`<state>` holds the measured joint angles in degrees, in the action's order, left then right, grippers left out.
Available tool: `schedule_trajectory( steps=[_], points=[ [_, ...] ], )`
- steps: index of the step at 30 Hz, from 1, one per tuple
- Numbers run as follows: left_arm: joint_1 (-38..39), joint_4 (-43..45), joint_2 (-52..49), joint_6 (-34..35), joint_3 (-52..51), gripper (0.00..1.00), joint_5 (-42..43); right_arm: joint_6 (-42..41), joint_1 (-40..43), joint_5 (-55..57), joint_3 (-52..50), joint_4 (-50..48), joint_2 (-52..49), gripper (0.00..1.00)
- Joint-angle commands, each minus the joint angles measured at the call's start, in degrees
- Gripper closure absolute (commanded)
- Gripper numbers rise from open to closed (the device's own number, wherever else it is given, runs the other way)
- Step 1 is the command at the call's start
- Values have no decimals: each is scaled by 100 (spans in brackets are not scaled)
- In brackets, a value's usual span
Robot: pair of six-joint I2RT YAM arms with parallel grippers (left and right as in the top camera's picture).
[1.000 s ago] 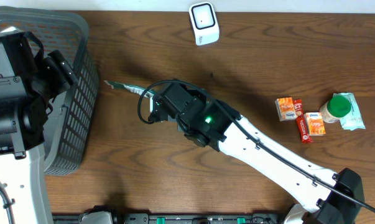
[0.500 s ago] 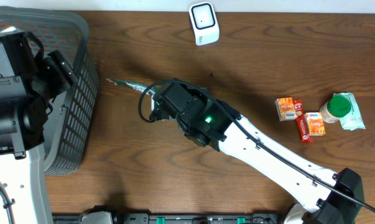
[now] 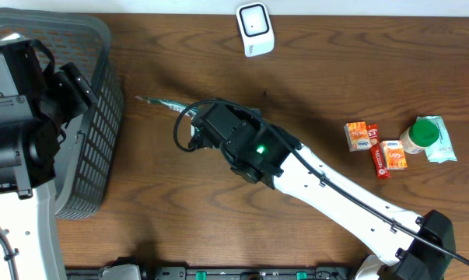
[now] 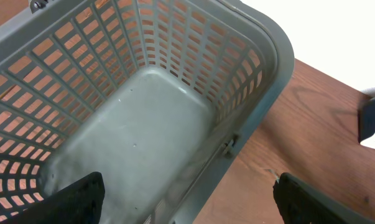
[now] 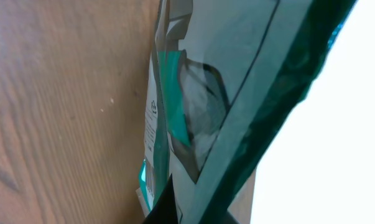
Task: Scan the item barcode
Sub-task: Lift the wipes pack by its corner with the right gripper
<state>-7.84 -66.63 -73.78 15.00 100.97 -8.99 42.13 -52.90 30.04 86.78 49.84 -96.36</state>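
Note:
The item is a teal and grey foil packet (image 5: 237, 81). It fills the right wrist view, with a barcode (image 5: 148, 177) on its lower left edge. My right gripper (image 5: 175, 208) is shut on the packet's bottom edge. From overhead the packet (image 3: 160, 103) shows only as a thin edge-on strip held above the table, sticking out left of the right arm. The white scanner (image 3: 254, 29) stands at the table's far edge, well apart from the packet. My left gripper (image 4: 187, 205) hangs open over the grey basket (image 4: 280, 56), holding nothing.
The basket (image 3: 102, 47) takes up the far left of the table. A group of small snack packs (image 3: 374, 144) and a green-lidded jar (image 3: 425, 132) lie at the right. The scanner (image 4: 374, 121) shows at the right edge of the left wrist view.
The packet's far tip has crept slightly right and toward the table's far edge with the right gripper. The left arm has stayed still.

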Motion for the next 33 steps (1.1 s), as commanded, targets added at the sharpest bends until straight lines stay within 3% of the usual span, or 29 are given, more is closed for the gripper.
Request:
schedule_trajectory(
  steps=[1,26,31,33],
  points=[
    [-24,0,4,9,39,12,-52,-24,-24,310,96,-13,109,99],
    [-24,0,4,9,39,12,-52,-22,-24,267,96,26,109,99],
    [-24,0,4,9,39,12,-52,367,-22,269,96,28,109,99],
    [-24,0,4,9,39,12,-50,940,2,433,96,17,109,99]
  ],
)
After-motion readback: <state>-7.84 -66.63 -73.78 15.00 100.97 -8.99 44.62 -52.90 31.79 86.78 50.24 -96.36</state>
